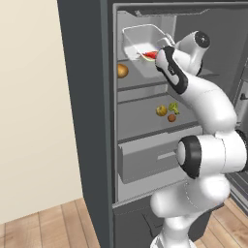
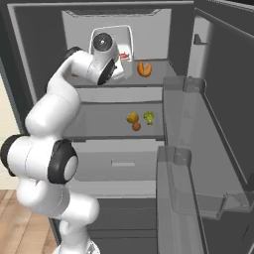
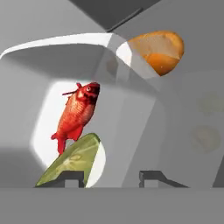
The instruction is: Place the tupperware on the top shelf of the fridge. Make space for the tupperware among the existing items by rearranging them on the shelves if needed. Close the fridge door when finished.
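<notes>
**Tub on the top shelf, hand close behind it**

The tupperware (image 1: 140, 41) is a translucent whitish tub with rounded corners and thin, glassy walls. It sits tilted on the top shelf (image 1: 133, 80) of the fridge (image 1: 87, 97), at about 12 o'clock in the open cavity. Inside it lie two food pieces: one red fish (image 3: 78, 111), scaly and glossy, and one flat yellow-green slice (image 3: 72, 159) with a pale cut face.

The gripper (image 3: 111, 177) is right against the tub's near wall. Two small dark fingertips (image 3: 70, 177) rise at 6 o'clock in the hand view with the wall standing between them; whether they press on it or stand free I cannot tell.

The hand view alone shows the fish and the slice in detail, and a smooth orange-brown round item (image 3: 159, 50) seen through the tub wall at 1 o'clock. The base views show the rest: two orange-brown items (image 2: 144, 68) on the top shelf, one on each side of the tub, and three small items on the lower shelf (image 2: 99, 124), one yellow (image 2: 132, 117), one leafy green (image 2: 148, 117), one brown-red (image 2: 136, 126), clustered close together.

The right base view shows the fridge door (image 2: 223, 124) swung open at 3 o'clock, with two clear-grey rack ledges (image 2: 186, 94). Below the two matte pale grey shelves is one grey drawer (image 1: 145, 162), boxy and flat-fronted.
</notes>
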